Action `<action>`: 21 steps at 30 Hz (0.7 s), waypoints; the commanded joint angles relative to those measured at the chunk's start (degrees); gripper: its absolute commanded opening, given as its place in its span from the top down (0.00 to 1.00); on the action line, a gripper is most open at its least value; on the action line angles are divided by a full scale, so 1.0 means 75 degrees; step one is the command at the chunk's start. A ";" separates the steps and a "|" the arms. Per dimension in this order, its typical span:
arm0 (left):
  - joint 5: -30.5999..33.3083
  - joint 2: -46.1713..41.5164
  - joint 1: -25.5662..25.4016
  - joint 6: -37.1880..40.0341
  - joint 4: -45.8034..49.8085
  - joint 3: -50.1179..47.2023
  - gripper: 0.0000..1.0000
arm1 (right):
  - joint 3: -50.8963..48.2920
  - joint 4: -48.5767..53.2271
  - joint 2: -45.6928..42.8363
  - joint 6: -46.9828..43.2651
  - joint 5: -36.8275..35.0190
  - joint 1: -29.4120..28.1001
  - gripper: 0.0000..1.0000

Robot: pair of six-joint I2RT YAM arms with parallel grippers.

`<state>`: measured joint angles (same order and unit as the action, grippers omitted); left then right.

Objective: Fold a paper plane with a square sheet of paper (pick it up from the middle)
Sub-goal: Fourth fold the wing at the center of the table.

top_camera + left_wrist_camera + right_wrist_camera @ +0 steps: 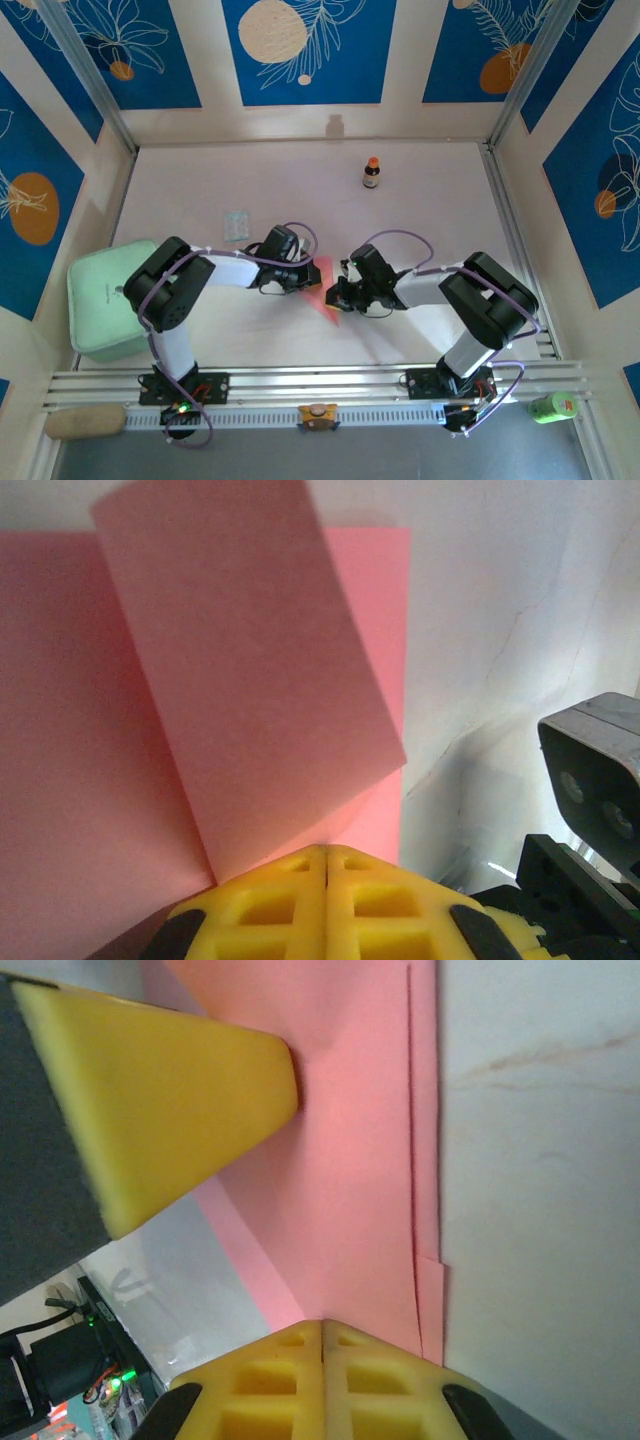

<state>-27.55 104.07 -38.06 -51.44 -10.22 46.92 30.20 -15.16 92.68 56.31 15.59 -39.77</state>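
Pink folded paper point(325, 297) tapers, tip toward the near edge.

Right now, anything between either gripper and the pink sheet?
Nothing visible. The left gripper and right gripper, both shut, sit right at the square sheet of paper from opposite sides. The translucent packet and small bottle lie farther back, out of the way.

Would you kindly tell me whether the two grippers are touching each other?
Apart. The right wrist view shows a stretch of the sheet of paper between the left gripper and the right gripper.
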 commanded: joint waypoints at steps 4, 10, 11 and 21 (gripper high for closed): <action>0.0265 -0.0463 -0.0006 0.0425 0.0773 0.0208 0.95 | -0.0442 0.0882 0.0237 0.0054 0.0055 -0.0182 0.97; 0.0032 -0.1064 -0.0109 0.0323 0.0398 -0.0158 1.00 | -0.0382 0.0836 0.0322 -0.0133 0.0123 -0.0123 0.99; -0.0038 -0.1045 -0.0164 0.0299 0.0374 -0.0172 1.00 | -0.0376 0.0826 0.0331 -0.0128 0.0144 -0.0124 0.99; 0.0094 -0.0027 -0.0262 0.0148 0.0464 -0.0021 1.00 | -0.0419 0.0814 0.0354 -0.0169 0.0118 -0.0100 1.00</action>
<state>-27.99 101.58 -40.49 -49.65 -7.66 46.87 29.47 -16.88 92.86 56.16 17.17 -40.10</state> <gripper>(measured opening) 0.064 0.053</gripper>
